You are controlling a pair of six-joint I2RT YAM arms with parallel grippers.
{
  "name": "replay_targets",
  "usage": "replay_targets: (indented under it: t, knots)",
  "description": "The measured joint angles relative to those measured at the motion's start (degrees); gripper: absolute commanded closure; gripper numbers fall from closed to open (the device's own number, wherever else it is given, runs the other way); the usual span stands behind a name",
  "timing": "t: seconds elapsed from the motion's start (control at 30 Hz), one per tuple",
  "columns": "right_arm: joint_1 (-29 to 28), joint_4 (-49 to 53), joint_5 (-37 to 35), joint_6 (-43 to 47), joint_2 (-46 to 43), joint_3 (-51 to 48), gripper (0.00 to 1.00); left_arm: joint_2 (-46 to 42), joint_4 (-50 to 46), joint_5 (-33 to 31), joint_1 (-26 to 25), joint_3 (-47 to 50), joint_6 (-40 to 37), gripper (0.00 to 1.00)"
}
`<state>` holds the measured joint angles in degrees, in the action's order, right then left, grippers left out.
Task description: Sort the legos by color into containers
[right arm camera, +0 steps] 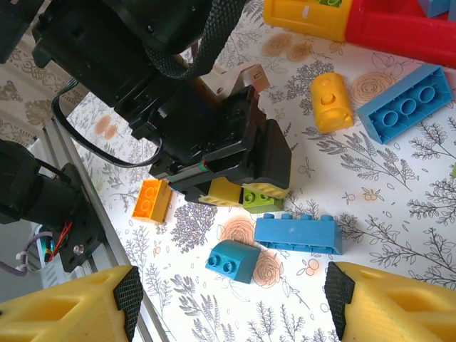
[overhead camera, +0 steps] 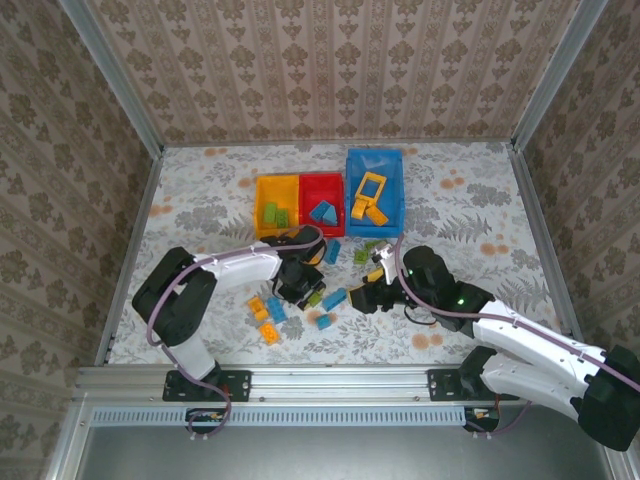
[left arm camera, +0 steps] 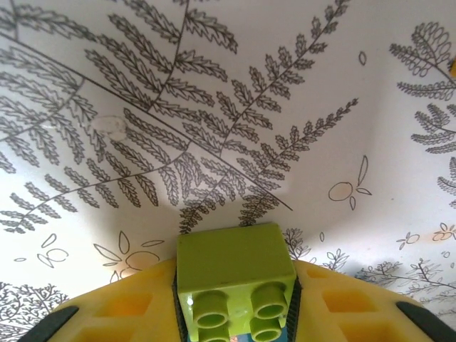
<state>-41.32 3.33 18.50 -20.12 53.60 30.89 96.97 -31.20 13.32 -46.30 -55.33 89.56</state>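
- The left gripper [overhead camera: 303,291] sits at centre frame in the top view, just below the yellow-orange bin [overhead camera: 277,180].
- Its jaws are closed on a green brick [left arm camera: 235,274]. In the left wrist view the yellow fingers [left arm camera: 121,317] press against both sides of the brick, studs toward the camera.
- In the right wrist view the same brick sits at centre frame, low over the fern-print table [overhead camera: 200,200]. Whether it touches the surface cannot be told from this angle.
- The right gripper [right arm camera: 231,288] has its jaws apart, with the yellow fingers [right arm camera: 78,310] in the lower corners of the frame and nothing gripped.
- In the top view the right gripper lies right of centre, near the left gripper but apart from it.
- Loose bricks lie near the held brick:
  - a long blue brick [right arm camera: 298,234] is just below it;
  - a sloped blue brick [right arm camera: 231,260] is at lower centre;
  - an orange brick [right arm camera: 151,199] is to the left;
  - a rounded yellow-orange brick [right arm camera: 331,102] and a blue eight-stud brick [right arm camera: 406,103] are at upper right.
- The bins stand in a row at upper centre of the top view, touching side by side:
  - the yellow-orange bin holds green pieces;
  - the red bin [overhead camera: 322,178] holds a blue piece;
  - the blue bin [overhead camera: 349,170] holds a yellow-orange frame [overhead camera: 370,185].
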Motion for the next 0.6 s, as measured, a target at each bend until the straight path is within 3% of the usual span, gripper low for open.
replay_targets:
  t: [0.23,0.43,0.6]
  knots:
    - [-0.6,-1.4,0.0,0.8,0.0,0.0,0.29,-3.5,-8.9,-7.1,2.6,-6.6,-7.3,0.73]
    - [-4.3,-5.9,-1.8,4.5,4.6,2.2,0.28,-7.8,-14.9,-14.5,11.0,-18.1,-21.9,0.73]
    - [-5.6,-11.0,-6.9,6.2,11.6,6.2,0.28,-3.8,-16.2,-17.0,17.5,-25.2,-34.7,0.73]
